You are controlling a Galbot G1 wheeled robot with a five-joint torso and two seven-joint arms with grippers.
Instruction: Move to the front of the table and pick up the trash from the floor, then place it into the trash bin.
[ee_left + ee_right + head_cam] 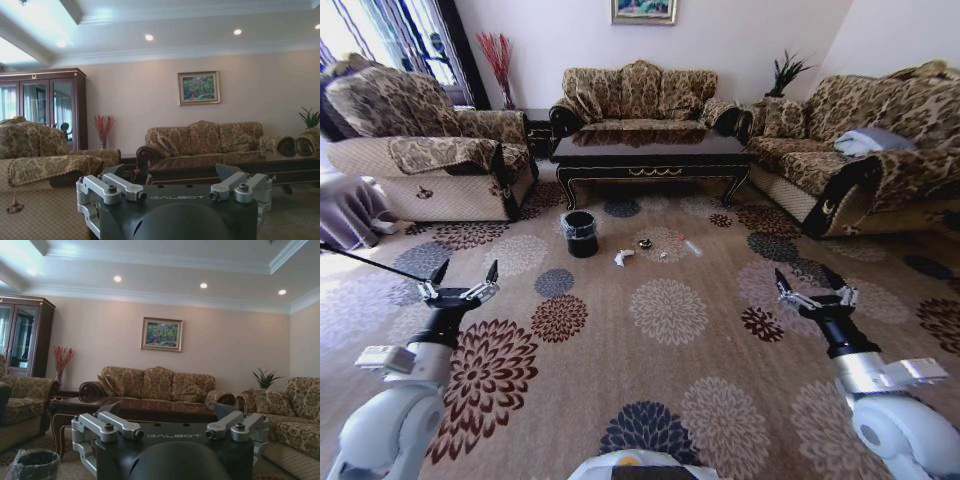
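Both arms low and near, left gripper (466,273) spread wide, empty, right gripper (810,281) likewise, trash (623,257) on the floor (670,360) beside the trash bin (581,233), table (650,155) far behind.

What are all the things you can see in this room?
table: one, glossy dark brown, before the middle sofa.
trash bin: one, black with clear bag, on the carpet in front of the table's left end.
trash: a few small bits, white, dark and clear, on the floor right of the bin.
floor: beige-brown carpet with round flowers.
sofas: three, gold-brown patterned, around the table.
painting: one, framed, on the back wall.
plant: one, green, right of the middle sofa.
left gripper: jaws open, above the carpet.
right gripper: jaws open, above the carpet.
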